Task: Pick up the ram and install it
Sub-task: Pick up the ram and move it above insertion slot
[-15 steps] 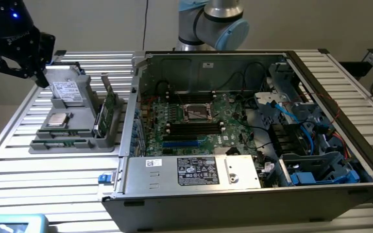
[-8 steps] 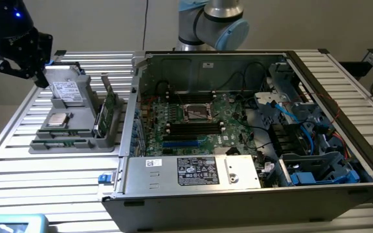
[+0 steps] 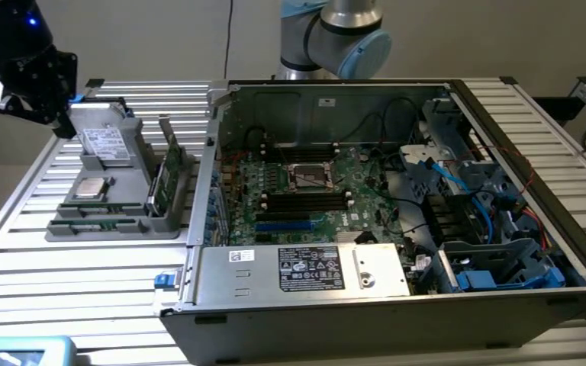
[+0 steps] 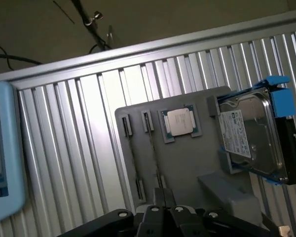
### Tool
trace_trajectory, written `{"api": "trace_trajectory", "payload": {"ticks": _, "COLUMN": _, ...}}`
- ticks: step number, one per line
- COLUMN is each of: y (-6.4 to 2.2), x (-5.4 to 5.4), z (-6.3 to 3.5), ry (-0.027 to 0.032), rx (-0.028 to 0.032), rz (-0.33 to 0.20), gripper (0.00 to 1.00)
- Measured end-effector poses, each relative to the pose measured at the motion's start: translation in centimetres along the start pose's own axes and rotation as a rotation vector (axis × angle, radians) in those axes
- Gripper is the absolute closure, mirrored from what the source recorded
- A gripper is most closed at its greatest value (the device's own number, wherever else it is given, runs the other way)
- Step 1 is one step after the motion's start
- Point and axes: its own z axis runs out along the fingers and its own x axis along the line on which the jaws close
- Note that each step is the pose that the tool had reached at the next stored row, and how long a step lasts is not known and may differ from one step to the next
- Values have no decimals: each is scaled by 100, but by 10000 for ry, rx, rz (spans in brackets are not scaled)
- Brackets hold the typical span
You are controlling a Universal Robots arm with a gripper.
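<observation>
Slatted metal table (image 3: 69,267) — pincer (image 4: 165,200) pressed together, empty — ram (image 3: 170,158) upright in gray tray (image 3: 120,216).

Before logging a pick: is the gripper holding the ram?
No, the gripper is shut on nothing, and the ram stands upright in the gray tray.

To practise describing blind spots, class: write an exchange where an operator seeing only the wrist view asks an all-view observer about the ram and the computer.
Operator: I see a tray, a processor and a hard drive. Where's the ram?
Observer: It stands on edge in the tray, green sticks along the side nearest the exterior camera.
Operator: Where's the computer case?
Observer: At the exterior view's right of the tray, its motherboard exposed.
</observation>
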Motion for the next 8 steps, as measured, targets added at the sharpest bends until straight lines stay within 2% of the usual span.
{"api": "trace_trajectory", "payload": {"ticks": 8, "y": 0, "x": 0, "z": 3, "ry": 54, "rx": -30, "rz": -1460, "gripper": 89}}
